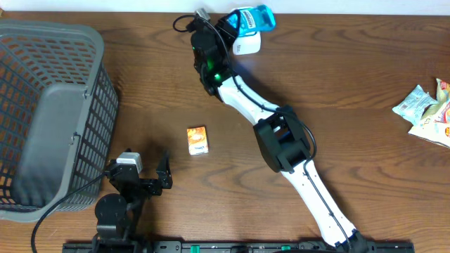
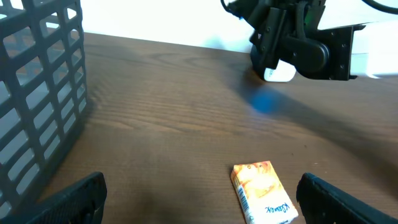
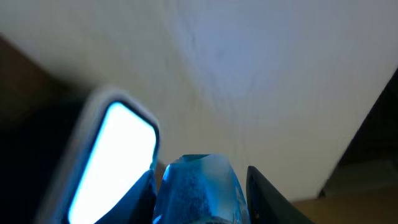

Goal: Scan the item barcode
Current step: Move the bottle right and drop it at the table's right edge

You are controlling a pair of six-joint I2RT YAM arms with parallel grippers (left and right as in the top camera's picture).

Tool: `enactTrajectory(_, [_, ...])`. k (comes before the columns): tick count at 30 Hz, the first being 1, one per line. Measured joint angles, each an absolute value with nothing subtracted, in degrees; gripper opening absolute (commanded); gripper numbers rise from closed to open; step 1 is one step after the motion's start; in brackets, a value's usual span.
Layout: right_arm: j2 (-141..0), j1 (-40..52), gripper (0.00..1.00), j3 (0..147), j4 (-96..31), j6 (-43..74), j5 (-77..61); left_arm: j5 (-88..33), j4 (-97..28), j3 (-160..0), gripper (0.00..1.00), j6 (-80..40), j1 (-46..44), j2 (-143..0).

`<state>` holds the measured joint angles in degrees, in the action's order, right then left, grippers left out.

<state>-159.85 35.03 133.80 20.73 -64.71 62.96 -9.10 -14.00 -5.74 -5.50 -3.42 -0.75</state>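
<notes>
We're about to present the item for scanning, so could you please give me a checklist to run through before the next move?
1. Right gripper shut on the blue item: ok.
2. Blue item held close to the white scanner: ok in the overhead view.
3. Barcode turned toward the scanner: cannot tell, no barcode is clearly visible on the blue item in any view.
4. Left gripper open and well apart from the right arm: ok.
5. Orange box lying on the table, touched by neither gripper: ok.
</notes>
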Motion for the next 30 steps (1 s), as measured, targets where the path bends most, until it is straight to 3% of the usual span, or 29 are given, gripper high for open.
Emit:
enactTrajectory(5, [-159.8,30.9,0.01,133.8,19.0,-63.0,69.8,-9.1,-14.0,-5.7,0.98,-5.5,-3.4,-0.8])
enactTrajectory(16, [-158.9,11.7,0.02,134.1,16.5,-57.2,82.1,-9.1,-14.0,-5.8,0.98,-5.5,-3.4,-0.8])
enactTrajectory(19, [-158.5,8.3,0.02,134.3,7.3,-52.2,82.0,-9.1,-14.0,-5.7,0.98,-5.5,-3.4,-0.8])
enactTrajectory(27, [-157.8,0.3,0.04,135.0,-34.5,-28.5,71.0,-9.1,-14.0,-5.8,0.98,-5.5,-3.4,-0.8])
enactTrajectory(30, [-157.8,-3.6,0.05,134.9,-40.9,-20.5,68.2,-9.1,-14.0,-5.8,0.98,-5.5,-3.4,-0.8])
